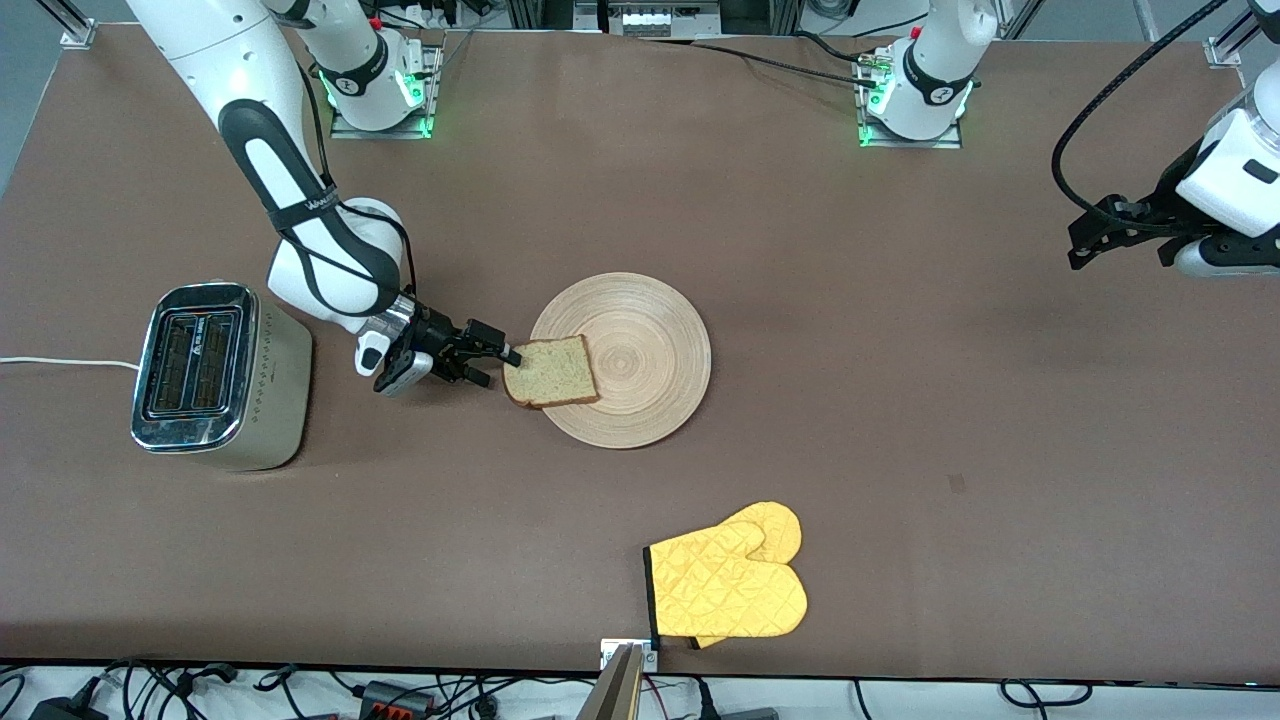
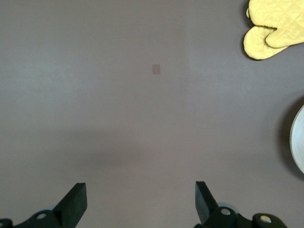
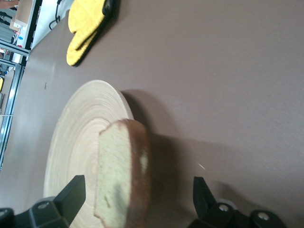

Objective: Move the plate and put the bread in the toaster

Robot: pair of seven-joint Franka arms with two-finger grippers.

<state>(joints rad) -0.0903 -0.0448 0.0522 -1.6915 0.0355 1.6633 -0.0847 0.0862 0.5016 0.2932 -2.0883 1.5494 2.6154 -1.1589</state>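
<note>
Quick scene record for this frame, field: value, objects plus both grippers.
plate: plate mid-table, flat
bread: bread on the plate's edge toward the toaster, overhanging the rim
toaster: toaster at the right arm's end of the table, slots up, nothing seen in them
oven mitt: yellow oven mitt nearer the front camera than the plate
right gripper: right gripper open, low at the bread's edge, fingers either side, not closed on it
left gripper: left gripper open, over bare table, waiting
</note>
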